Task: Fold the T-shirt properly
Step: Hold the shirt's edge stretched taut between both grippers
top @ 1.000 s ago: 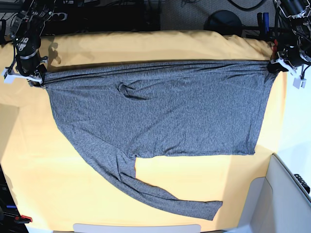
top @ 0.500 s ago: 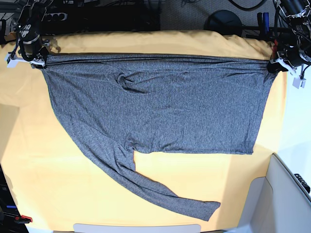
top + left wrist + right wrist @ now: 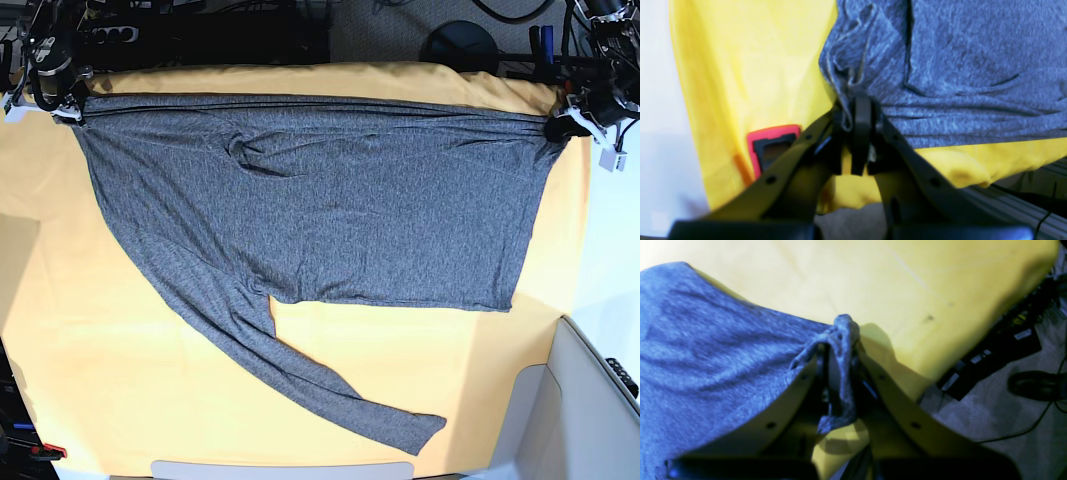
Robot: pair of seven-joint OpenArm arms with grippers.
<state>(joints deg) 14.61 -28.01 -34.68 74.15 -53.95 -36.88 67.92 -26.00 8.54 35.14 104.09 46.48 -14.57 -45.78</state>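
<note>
Stretching across the yellow-orange cloth (image 3: 330, 400), the T-shirt (image 3: 330, 200) lies spread flat with its far edge pulled taut in a nearly straight line between the 2 grippers. Its body fills most of the cloth's far half, and 1 long sleeve (image 3: 300, 375) trails from the body toward the cloth's near edge, ending close to a pale grey strip (image 3: 280, 470) there. A small pucker of wrinkles (image 3: 250, 152) sits in the fabric a little way in from the shirt's far edge, nearer the right gripper's corner.

The right gripper (image 3: 62, 108) is at the shirt's far corner on the base view's left side. In the right wrist view its jaws are pressed together on a bunched twist of the shirt's edge (image 3: 841, 373); the grey knit drapes away from the pinch across the cloth, and a loose end of fabric hangs down between the black fingers (image 3: 873, 386).

The left gripper (image 3: 565, 125) is at the shirt's opposite far corner, just inside the cloth's edge. In the left wrist view its jaws are also pinching the shirt, clamped on a gathered fold (image 3: 853, 96), with creases fanning out from that point over the grey body. Beside this gripper, a red-framed black object (image 3: 773, 146) shows against the cloth; what it is cannot be told.

Beyond the cloth's far edge lie dark cables and a black round base (image 3: 458, 45) on a grey floor.
</note>
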